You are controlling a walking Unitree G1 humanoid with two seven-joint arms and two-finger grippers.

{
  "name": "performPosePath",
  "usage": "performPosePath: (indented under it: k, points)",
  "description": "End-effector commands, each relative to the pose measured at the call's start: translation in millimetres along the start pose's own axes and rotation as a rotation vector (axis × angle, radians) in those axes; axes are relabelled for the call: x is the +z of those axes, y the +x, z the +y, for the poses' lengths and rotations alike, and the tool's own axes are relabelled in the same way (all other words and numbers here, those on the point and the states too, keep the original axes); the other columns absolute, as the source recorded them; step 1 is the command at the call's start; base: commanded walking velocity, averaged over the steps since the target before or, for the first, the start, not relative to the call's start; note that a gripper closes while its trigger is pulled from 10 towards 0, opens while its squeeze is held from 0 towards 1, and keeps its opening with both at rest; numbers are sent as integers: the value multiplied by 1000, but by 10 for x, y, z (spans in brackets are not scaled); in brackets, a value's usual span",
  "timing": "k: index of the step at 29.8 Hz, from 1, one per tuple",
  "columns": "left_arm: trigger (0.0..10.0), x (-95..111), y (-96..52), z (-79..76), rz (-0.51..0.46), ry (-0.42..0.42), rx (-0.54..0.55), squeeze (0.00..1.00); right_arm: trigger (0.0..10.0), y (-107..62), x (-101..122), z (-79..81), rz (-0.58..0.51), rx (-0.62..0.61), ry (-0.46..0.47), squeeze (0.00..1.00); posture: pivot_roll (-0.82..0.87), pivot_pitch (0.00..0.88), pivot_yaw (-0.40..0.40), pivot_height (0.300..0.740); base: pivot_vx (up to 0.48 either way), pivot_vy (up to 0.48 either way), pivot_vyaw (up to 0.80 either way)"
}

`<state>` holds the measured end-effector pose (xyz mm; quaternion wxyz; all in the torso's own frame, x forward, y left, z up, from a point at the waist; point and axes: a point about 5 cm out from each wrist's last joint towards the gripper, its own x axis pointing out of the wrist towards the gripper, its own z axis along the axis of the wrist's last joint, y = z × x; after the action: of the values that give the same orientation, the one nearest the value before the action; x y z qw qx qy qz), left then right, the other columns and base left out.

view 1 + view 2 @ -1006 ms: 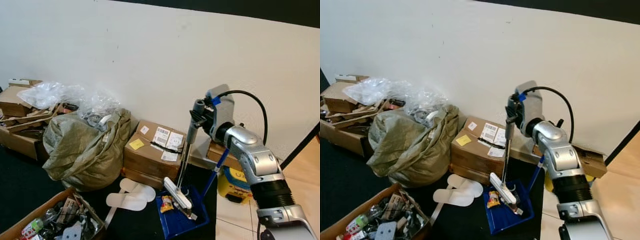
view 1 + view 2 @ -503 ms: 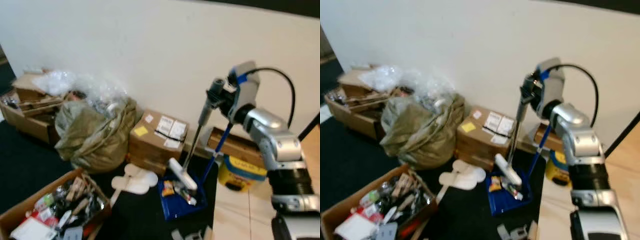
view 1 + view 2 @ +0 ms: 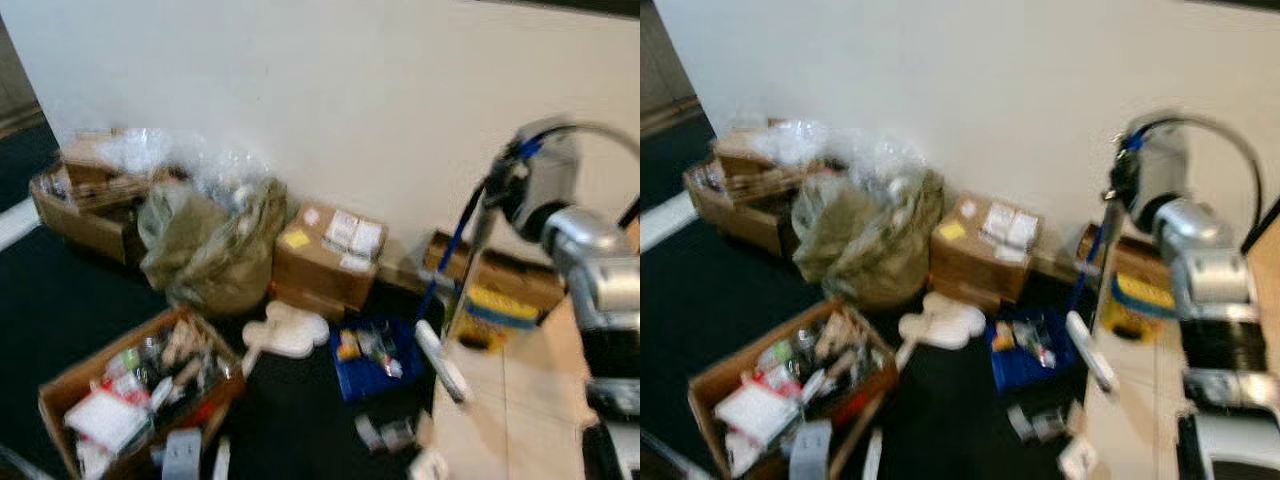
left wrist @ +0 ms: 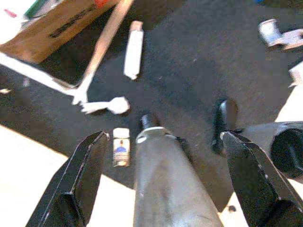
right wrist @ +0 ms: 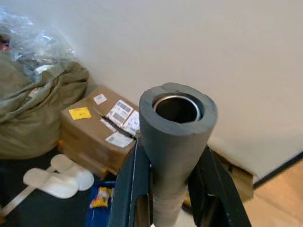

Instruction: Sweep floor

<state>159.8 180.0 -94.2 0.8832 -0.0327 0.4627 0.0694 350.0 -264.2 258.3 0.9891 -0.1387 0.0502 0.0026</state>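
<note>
Nearest, the left gripper (image 4: 161,189) hangs over the dark floor (image 4: 189,71) with jaws apart around nothing. The right gripper (image 5: 173,189) has its jaws clamped on the broom (image 3: 468,262) handle; the pale broom head (image 3: 441,360) sits at the edge of the tiled floor beside the blue dustpan (image 3: 368,360). Behind, a taped cardboard box (image 3: 330,255) stands against the wall.

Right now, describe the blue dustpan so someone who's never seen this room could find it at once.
Start at the white wall and find the taped cardboard box with white labels at its foot. On the dark floor just in front of it lies the blue dustpan, the only bright blue tray, holding bits of litter.
</note>
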Motion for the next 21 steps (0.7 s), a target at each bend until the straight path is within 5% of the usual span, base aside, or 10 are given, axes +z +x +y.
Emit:
performPosePath:
  k: [1,8,13,21]
  points:
    - [10000,-49,-12,86,21,4,12,0,10000,-43,81,-117,-22,-28,10,0,-158,0,-47,740,0,0,0]
    - [10000,-186,-83,367,22,31,18,0,10000,-50,-146,-253,45,-117,-106,0,-157,0,-47,740,0,0,0]
    - [10000,-242,-142,600,38,52,-6,0,10000,-4,-367,-66,3,-88,-97,0,-151,0,-41,740,0,-192,0]
    - [10000,-159,-113,602,31,34,13,0,10000,53,-544,155,-58,-51,-59,0,-153,0,-40,740,0,-420,0]
